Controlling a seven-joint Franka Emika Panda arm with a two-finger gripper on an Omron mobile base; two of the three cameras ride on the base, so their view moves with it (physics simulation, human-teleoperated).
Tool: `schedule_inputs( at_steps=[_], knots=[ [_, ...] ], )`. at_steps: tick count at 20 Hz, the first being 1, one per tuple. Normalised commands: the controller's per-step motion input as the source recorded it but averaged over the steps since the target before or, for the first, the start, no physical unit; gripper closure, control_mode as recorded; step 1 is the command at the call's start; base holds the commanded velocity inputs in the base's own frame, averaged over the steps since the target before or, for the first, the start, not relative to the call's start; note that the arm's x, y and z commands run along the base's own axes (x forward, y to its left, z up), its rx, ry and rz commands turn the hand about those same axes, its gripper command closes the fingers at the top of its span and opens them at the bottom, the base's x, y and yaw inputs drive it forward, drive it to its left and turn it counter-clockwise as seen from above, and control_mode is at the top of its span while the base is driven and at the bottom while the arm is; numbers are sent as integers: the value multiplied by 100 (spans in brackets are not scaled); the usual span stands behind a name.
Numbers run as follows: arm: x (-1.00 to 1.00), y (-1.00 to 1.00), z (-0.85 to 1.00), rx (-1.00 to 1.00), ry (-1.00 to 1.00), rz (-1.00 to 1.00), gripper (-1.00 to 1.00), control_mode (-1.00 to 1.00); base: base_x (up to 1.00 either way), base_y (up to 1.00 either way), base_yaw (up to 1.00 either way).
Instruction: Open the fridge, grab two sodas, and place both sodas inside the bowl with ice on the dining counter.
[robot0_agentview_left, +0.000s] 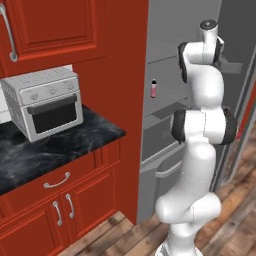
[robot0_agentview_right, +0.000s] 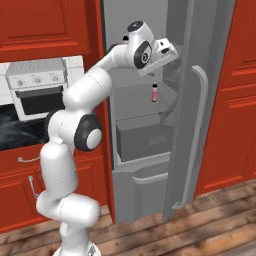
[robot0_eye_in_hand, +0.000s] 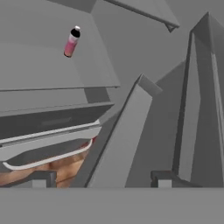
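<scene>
You are looking at an early stage of the job. The fridge is standing partly open, its door swung out to the right with the long bar handle facing you, so that first step appears still under way. Everything else is still ahead, as far as I can judge: no soda is being carried, and the bowl and dining counter are somewhere outside these views.

One soda is standing upright on a middle shelf, right of the middle of the cavity, dark cap up and pink body below. In the hand view it is sitting well away from the fingertips, at the upper left. I cannot make out a second bottle on the shelves you are seeing.

The gripper is hanging inside the doorway, high up and to the right of the bottle, pointing toward the inner side of the open door. Its fingers are standing apart with nothing between them; they are gripping nothing.

The drawer is sitting closed, and its contents are hidden. The shelf holding the bottle is otherwise looking bare. The white toaster oven is resting on the black-topped counter to the left, not involved.
</scene>
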Motion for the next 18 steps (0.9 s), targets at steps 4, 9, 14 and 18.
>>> schedule_inputs(
  at_steps=[4, 9, 14, 18],
  knots=[
    [0, -100, -6, 7, 0, 0, -100, -100, 0, 0, 0],
    [27, -100, -10, 5, 0, 0, -100, -100, 0, 0, 0],
    [29, -92, -6, 8, -1, 0, -100, -100, 0, 0, 0],
    [-49, 6, -1, 8, -15, 8, -100, -100, 0, 0, 0]
  ],
)
